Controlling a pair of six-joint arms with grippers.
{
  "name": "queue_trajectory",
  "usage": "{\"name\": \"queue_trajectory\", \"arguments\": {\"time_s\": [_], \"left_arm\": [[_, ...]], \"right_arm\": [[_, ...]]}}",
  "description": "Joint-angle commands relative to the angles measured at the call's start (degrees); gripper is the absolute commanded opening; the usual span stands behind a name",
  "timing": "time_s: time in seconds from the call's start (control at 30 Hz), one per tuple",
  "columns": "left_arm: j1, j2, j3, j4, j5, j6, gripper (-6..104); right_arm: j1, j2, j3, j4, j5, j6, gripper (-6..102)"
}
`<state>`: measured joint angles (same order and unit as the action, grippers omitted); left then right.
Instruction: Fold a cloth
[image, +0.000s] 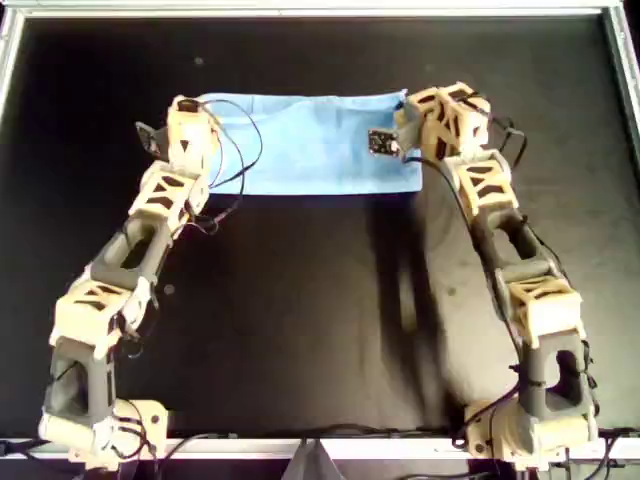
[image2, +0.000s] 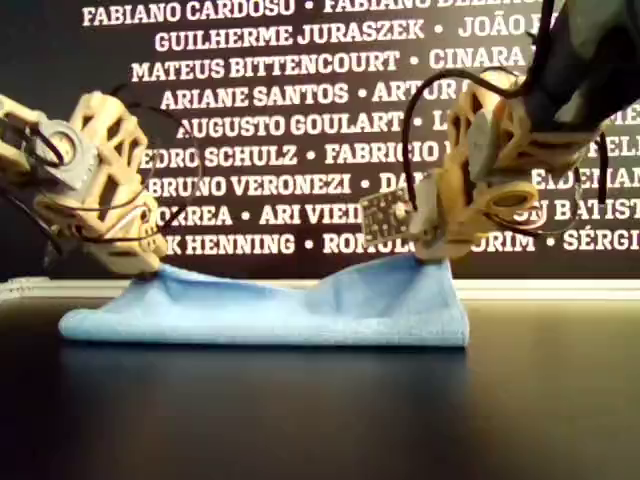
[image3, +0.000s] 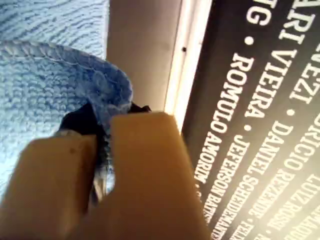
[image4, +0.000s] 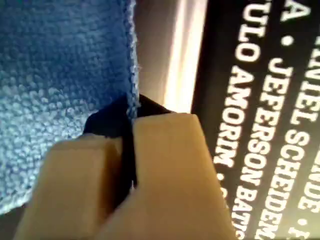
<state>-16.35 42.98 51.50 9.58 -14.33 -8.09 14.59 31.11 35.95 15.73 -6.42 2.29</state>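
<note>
The light-blue cloth (image: 310, 150) lies as a doubled band at the far side of the black table (image: 300, 320). My left gripper (image: 192, 112) is shut on the cloth's far corner at the overhead view's left, low near the table (image2: 150, 268). My right gripper (image: 405, 115) is shut on the far corner at the overhead view's right and holds it slightly raised (image2: 435, 252), so the cloth (image2: 300, 310) rises toward it. In the left wrist view the fingers (image3: 145, 150) pinch a curled hemmed corner (image3: 100, 85). In the right wrist view the fingers (image4: 165, 150) clamp a straight cloth edge (image4: 60, 75).
A metal rail (image: 320, 10) frames the table at the far side and along the overhead view's right (image: 625, 90). Behind it stands a dark banner with white names (image2: 300, 100). Loose cables (image: 235, 150) from the left arm hang over the cloth.
</note>
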Motion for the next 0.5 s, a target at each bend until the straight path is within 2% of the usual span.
{"name": "queue_trajectory", "arguments": {"time_s": [0.0, 0.13, 0.2, 0.27, 0.47], "left_arm": [[1.05, 0.53, -6.59, -1.14, 0.35, 0.0, -1], [1.23, -0.79, -9.49, -1.14, 0.44, 0.0, 0], [1.23, -0.88, -9.84, -1.05, 0.44, 0.09, 4], [1.23, -0.88, -9.23, -1.05, 0.44, 0.09, 12], [1.23, -1.41, -8.79, -0.44, -0.53, 0.0, 47]], "right_arm": [[-0.53, 0.7, -7.91, -3.16, 0.09, -0.44, 1], [-0.62, -1.67, -10.81, -3.16, 0.18, -0.44, 2], [-0.62, -2.29, -11.34, -3.16, 0.18, -0.35, 3], [-0.62, -2.37, -11.34, -3.16, 0.18, 0.35, 8], [-0.62, -2.2, -11.34, -3.16, -0.53, -0.35, 33]]}}
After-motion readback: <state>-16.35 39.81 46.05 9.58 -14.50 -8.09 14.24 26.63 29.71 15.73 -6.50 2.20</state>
